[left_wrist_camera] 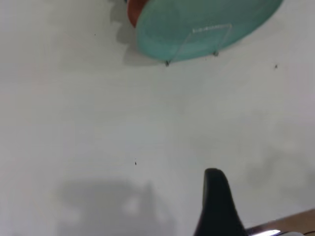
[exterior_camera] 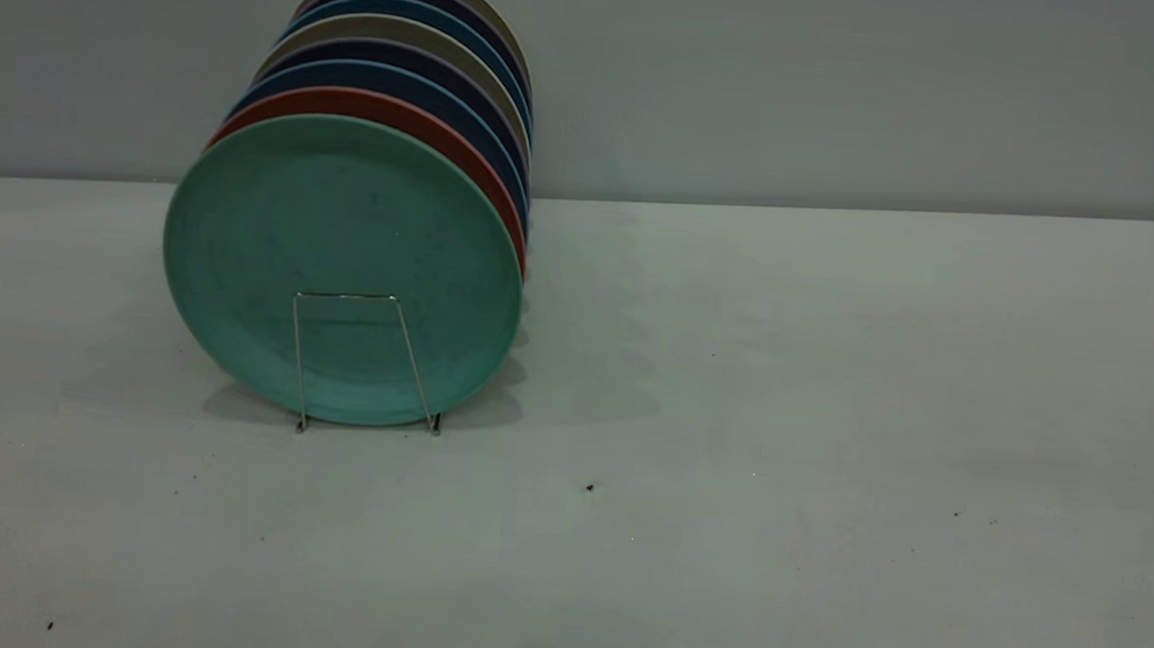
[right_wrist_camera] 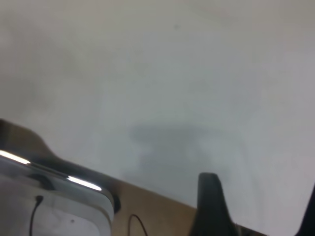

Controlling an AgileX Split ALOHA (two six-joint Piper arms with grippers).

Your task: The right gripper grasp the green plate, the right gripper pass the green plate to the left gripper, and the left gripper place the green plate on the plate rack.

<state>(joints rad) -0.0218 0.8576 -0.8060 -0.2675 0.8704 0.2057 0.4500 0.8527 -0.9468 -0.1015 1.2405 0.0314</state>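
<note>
The green plate (exterior_camera: 341, 249) stands upright in the front slot of the rack (exterior_camera: 364, 361), leaning on a red plate (exterior_camera: 419, 124) at the left of the bench (exterior_camera: 831, 430), so the task looks done. It is matte teal with a low rim and faint scuffs. Both grippers are away from it; their fingers are wide apart.
</note>
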